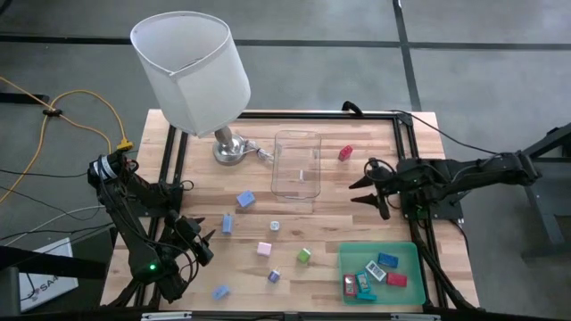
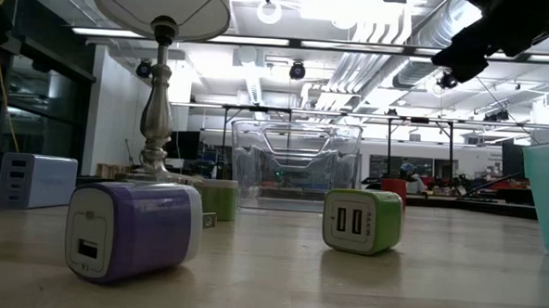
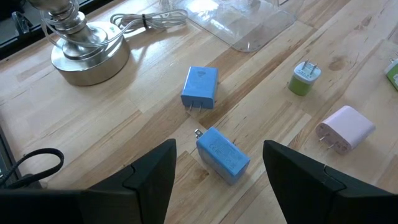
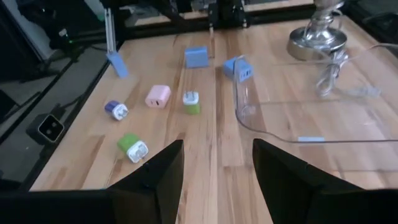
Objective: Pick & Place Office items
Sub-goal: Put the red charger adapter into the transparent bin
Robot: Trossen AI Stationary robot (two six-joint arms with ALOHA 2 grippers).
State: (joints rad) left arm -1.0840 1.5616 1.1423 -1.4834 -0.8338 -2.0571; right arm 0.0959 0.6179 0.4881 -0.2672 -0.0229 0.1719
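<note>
The office items are small plug-in charger blocks strewn over the wooden table: two blue ones (image 1: 245, 200) (image 1: 227, 223), a pink one (image 1: 264, 249), two green ones (image 1: 305, 256), a purple one (image 1: 274, 276), a light blue one (image 1: 219, 292) and a red one (image 1: 346, 152). Several more lie in the green tray (image 1: 412, 257). My left gripper (image 1: 207, 247) hangs open at the near left, above and short of a blue block (image 3: 222, 157) lying flat. My right gripper (image 1: 359, 192) is open in the air right of the clear box (image 1: 297, 165), holding nothing.
A lamp with a white shade (image 1: 192, 67) and metal base (image 1: 229, 150) stands at the far left, its cord beside the clear box. The black frame rails (image 1: 174, 152) run along the table's left and right edges. Bare wood lies between the box and the tray.
</note>
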